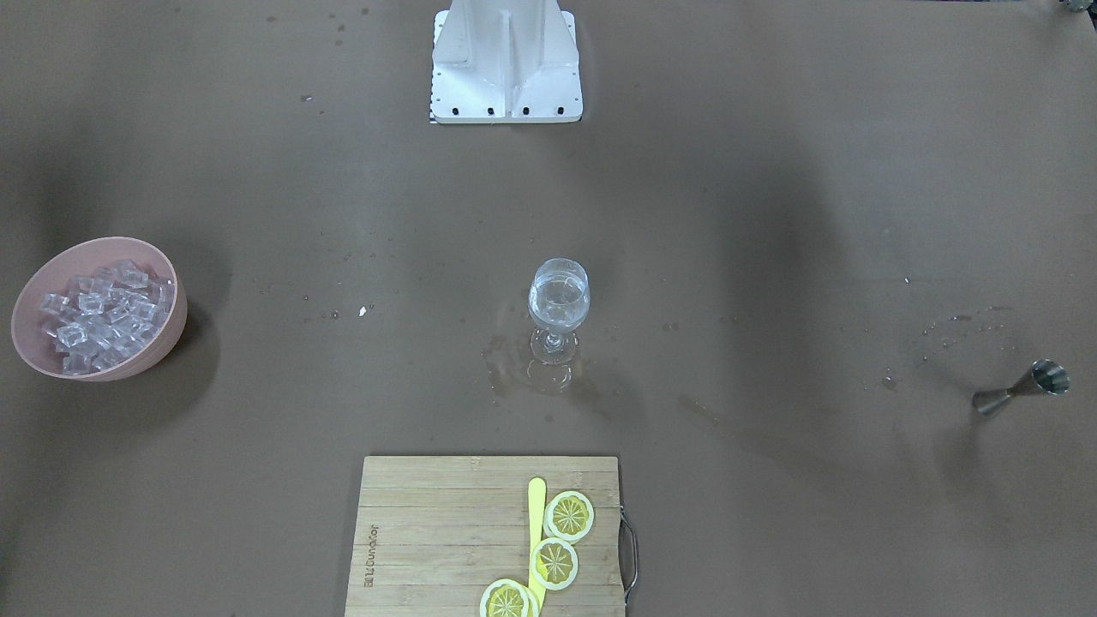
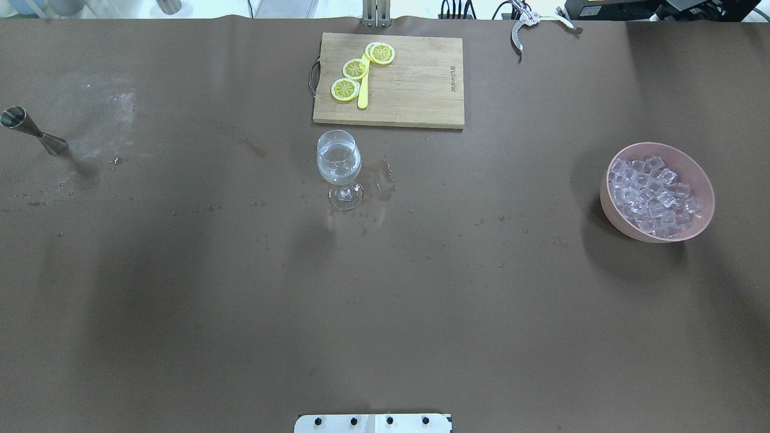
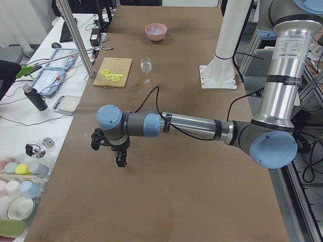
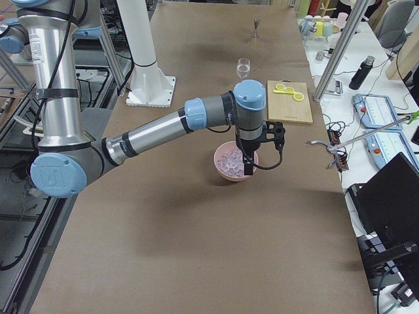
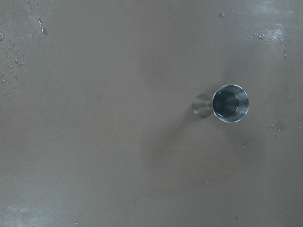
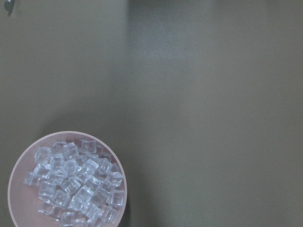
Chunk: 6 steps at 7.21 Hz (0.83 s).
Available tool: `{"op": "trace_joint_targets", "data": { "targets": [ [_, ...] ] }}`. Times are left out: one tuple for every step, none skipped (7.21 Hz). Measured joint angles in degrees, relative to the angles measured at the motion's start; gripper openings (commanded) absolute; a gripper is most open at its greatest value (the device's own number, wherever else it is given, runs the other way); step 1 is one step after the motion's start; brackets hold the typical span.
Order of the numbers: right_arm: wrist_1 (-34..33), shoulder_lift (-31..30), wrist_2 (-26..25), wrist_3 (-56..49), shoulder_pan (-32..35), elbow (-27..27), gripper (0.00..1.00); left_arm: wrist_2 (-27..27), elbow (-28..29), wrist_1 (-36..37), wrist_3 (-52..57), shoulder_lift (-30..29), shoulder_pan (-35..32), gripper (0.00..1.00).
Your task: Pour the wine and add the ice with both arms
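White base block point(image 2: 373, 423) sits nearest. At left, the left gripper point(image 3: 120, 160) hangs over the steel jigger point(image 2: 33, 130). In the centre, wine point(image 2: 338, 167) sits in a fragile, tippy glass point(image 2: 345, 195). At right, the right gripper point(image 4: 248, 167) hangs over the ice point(image 2: 652, 192) heaped in a pink bowl point(image 2: 606, 207). It is probably slippery and best pinched across flat faces. I cannot tell how wide either claw stands.

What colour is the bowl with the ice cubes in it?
Pale pink. The bowl holding the ice shows best in the overhead exterior view.

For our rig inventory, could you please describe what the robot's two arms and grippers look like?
The left arm and right arm are silver-grey tubes with light-blue joint caps; black cables run along them. The left gripper and right gripper are black; any lettering is too small to read.
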Motion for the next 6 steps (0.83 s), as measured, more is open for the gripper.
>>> {"op": "trace_joint_targets", "data": {
  "targets": [
    [0.0,-0.2,0.0,0.0,0.0,0.0,1.00,0.0,0.0,0.0,0.0,0.1,0.0,0.98],
    [0.0,-0.4,0.1,-0.1,0.0,0.1,1.00,0.0,-0.2,-0.1,0.1,0.4,0.0,0.98],
    [-0.1,-0.4,0.3,0.0,0.0,0.3,1.00,0.0,-0.4,-0.2,0.3,0.6,-0.1,0.98],
    [-0.4,-0.2,0.5,0.1,0.0,0.6,1.00,-0.1,-0.6,-0.3,0.4,0.8,-0.2,0.98],
    [-0.6,-0.2,0.9,0.4,0.0,0.9,1.00,-0.1,-0.6,-0.4,0.5,0.8,-0.2,0.98],
    [-0.9,-0.1,1.3,1.9,0.0,1.4,1.00,-0.4,-1.0,-0.6,0.5,1.0,-0.2,0.98]
  ]
}}
